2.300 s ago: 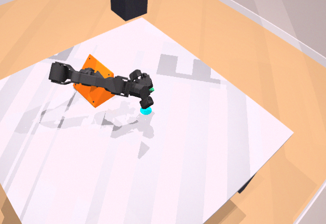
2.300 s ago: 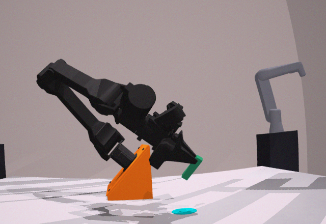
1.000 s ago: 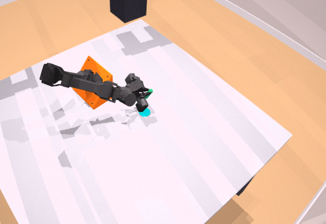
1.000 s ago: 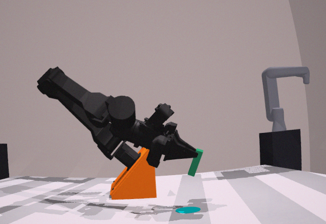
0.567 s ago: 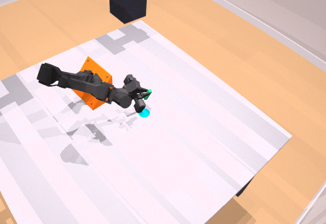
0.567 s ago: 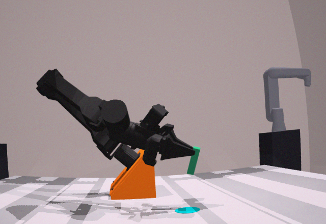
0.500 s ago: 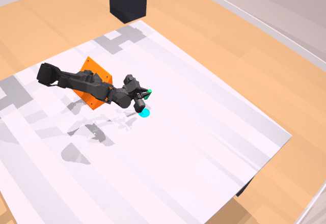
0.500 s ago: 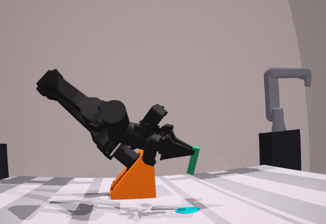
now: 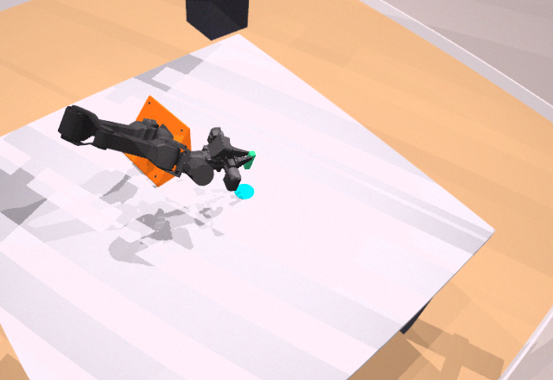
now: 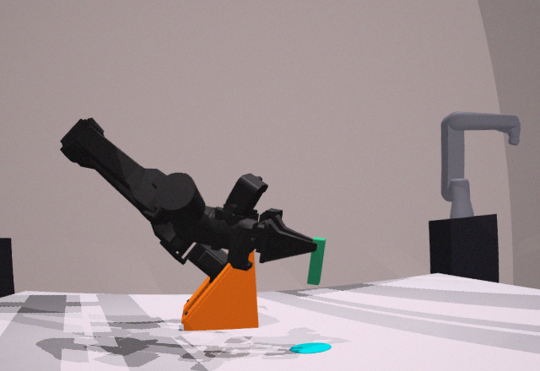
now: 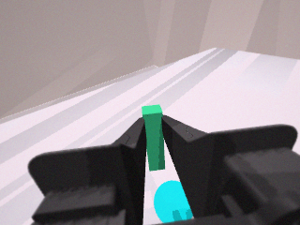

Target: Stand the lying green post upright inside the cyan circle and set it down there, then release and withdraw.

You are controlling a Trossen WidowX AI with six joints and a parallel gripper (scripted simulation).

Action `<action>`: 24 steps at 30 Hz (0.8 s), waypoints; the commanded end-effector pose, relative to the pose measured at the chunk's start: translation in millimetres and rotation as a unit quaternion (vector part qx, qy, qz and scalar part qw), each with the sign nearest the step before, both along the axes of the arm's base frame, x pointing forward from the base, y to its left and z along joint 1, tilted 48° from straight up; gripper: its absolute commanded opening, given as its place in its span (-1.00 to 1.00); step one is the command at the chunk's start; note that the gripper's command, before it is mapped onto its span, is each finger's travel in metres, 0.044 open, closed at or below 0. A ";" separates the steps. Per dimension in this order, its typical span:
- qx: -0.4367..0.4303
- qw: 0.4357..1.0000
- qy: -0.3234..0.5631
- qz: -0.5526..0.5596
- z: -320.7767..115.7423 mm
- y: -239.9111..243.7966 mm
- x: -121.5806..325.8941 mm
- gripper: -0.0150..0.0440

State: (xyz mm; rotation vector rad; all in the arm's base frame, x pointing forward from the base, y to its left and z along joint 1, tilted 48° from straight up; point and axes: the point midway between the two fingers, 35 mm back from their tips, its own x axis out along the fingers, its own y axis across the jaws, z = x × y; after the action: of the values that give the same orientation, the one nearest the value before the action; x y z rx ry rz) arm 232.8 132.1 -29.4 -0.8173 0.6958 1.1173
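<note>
The green post hangs in the air, nearly upright, its lower end tilted slightly back toward the arm's base in the exterior view. My gripper is shut on the post near its top end. The cyan circle lies flat on the white table, well below the post. In the wrist view it shows below the post's lower end, partly covered by the right finger. Nothing stands on the part of the circle that shows.
The orange base wedge of my arm stands on the white table. A black pedestal stands beyond the table's far corner. In the exterior view a grey arm stands on a black block in the background.
</note>
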 end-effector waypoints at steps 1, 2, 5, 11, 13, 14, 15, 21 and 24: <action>0.011 1.000 -0.015 0.008 2.4 -1.4 -2.1 -0.42; 0.013 1.000 -0.018 0.010 3.0 -1.6 -2.3 -0.42; 0.019 0.999 -0.027 0.014 4.9 -2.1 -2.9 -0.42; 0.031 0.998 -0.047 0.022 8.8 -3.0 -4.3 -0.42; 0.035 0.998 -0.053 0.025 10.2 -3.3 -4.7 -0.42; 0.037 0.997 -0.057 0.027 10.8 -3.5 -5.0 -0.42; 0.038 0.997 -0.060 0.028 11.5 -3.7 -5.3 -0.42; 0.049 0.995 -0.080 0.037 15.5 -4.7 -7.0 -0.42; 0.050 0.995 -0.082 0.038 15.9 -4.8 -7.2 -0.42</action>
State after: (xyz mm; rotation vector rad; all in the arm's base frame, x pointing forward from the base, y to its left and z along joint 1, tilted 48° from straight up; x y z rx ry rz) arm 227.5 128.1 -14.5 -0.8402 0.4918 1.1269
